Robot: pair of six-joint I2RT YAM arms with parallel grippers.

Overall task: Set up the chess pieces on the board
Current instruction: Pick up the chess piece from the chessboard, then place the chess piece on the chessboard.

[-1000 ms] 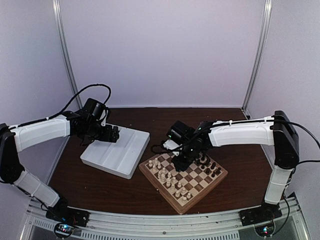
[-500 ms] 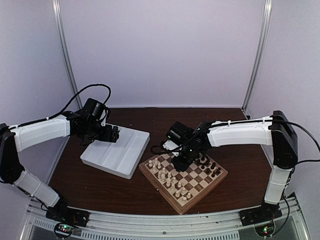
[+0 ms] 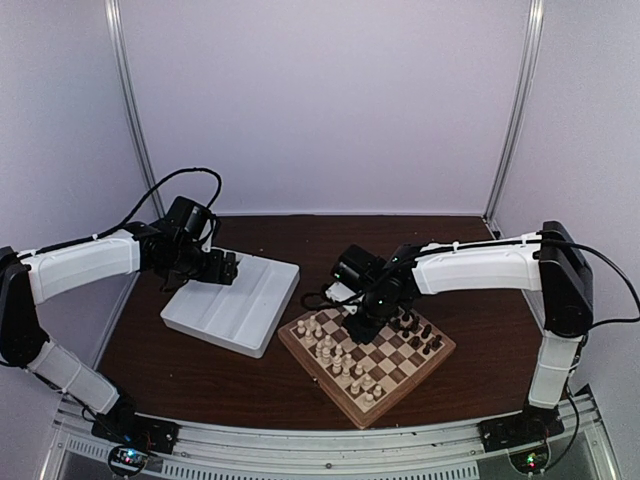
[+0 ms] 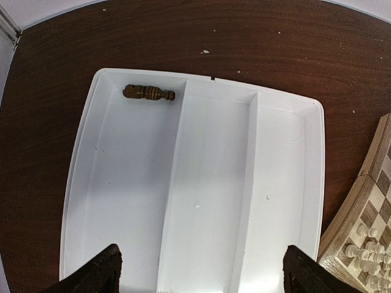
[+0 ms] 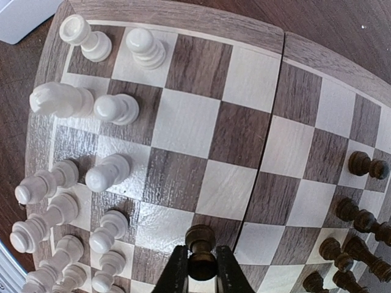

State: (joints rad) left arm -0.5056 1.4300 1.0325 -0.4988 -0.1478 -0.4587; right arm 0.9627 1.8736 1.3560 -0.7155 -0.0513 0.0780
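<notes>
Brown tabletop (image 5: 342, 24) carries the board (image 5: 183, 15), and the right claw (image 5: 200, 255) pinches 1 dark piece (image 5: 200, 237) between its tips: light, hard, probably slippery wood, best nipped under the head.

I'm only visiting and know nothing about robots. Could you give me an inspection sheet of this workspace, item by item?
Surface: dark wooden table, with a few pale specks.
Job's things: board sits cornerwise; dark chess pieces stand along its right side; a stray piece lies in an end compartment of the tray.
Clutter: white three-compartment tray beside the board; cream pieces stand on the board's left side.
Grippers: left gripper open above the tray; right gripper shut on one dark piece over the board.
Cables: black cables run along both arms, clear of the board.
Surroundings: pale walls, metal posts.
</notes>
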